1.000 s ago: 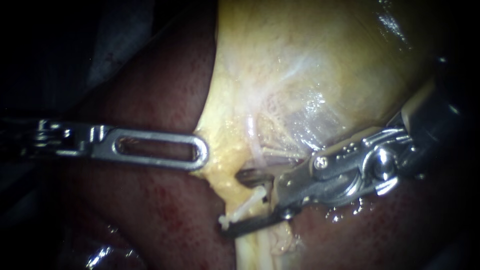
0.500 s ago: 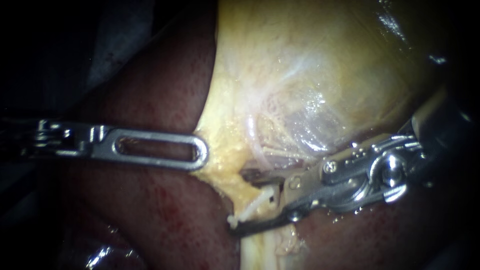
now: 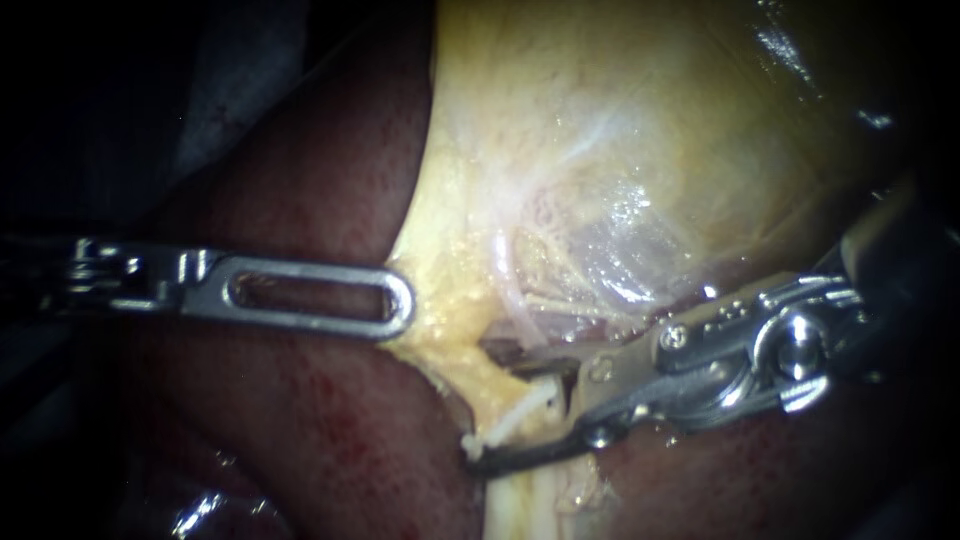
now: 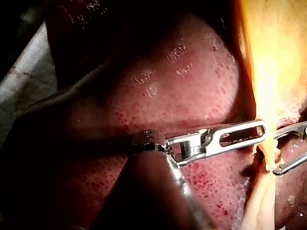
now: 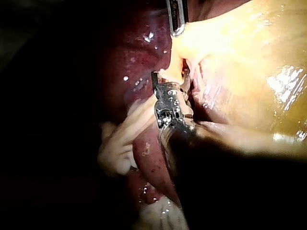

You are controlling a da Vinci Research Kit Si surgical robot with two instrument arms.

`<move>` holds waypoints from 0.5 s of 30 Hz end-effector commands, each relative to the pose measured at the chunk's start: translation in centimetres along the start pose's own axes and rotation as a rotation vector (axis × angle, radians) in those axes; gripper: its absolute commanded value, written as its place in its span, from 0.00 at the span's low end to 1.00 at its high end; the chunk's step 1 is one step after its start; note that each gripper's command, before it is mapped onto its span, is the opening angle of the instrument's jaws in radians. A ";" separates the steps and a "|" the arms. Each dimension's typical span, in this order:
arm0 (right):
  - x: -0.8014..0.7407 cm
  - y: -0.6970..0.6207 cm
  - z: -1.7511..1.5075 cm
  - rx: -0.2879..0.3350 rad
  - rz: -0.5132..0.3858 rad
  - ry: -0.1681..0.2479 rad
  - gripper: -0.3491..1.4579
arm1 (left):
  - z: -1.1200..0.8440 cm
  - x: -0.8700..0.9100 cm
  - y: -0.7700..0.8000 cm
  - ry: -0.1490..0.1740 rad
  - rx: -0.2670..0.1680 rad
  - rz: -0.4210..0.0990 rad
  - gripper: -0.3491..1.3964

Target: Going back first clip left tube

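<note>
Right instrument has its jaws spread wide, gripping nothing. The white clip lies slantwise in the gap between them, seated on the pale tube. One clip end sits by the lower jaw's tip and the other near the hinge; whether they touch, I can't call. With the clip ahead of the hinge, the clean way out looks to be straight back along the shaft. Left instrument, well beyond the right's tips, is clamped on the gallbladder edge.
</note>
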State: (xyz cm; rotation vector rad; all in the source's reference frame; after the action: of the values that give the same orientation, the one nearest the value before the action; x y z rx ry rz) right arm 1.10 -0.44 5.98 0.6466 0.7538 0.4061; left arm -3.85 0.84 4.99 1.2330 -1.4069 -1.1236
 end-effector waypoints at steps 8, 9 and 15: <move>0.00 -0.02 0.30 0.044 -0.014 0.032 0.51 | 0.01 0.00 0.01 -0.001 0.000 0.000 0.00; -0.01 -0.03 0.35 0.045 -0.028 0.030 0.51 | 0.01 0.00 0.01 -0.001 0.000 0.000 0.00; -0.02 -0.02 0.44 0.041 -0.149 0.028 0.52 | 0.02 0.00 0.01 -0.001 0.000 0.000 0.00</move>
State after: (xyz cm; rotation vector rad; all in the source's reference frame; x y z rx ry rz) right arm 1.41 -0.64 6.23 0.6096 0.8405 0.2418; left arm -3.86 0.84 5.00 1.2331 -1.4076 -1.1242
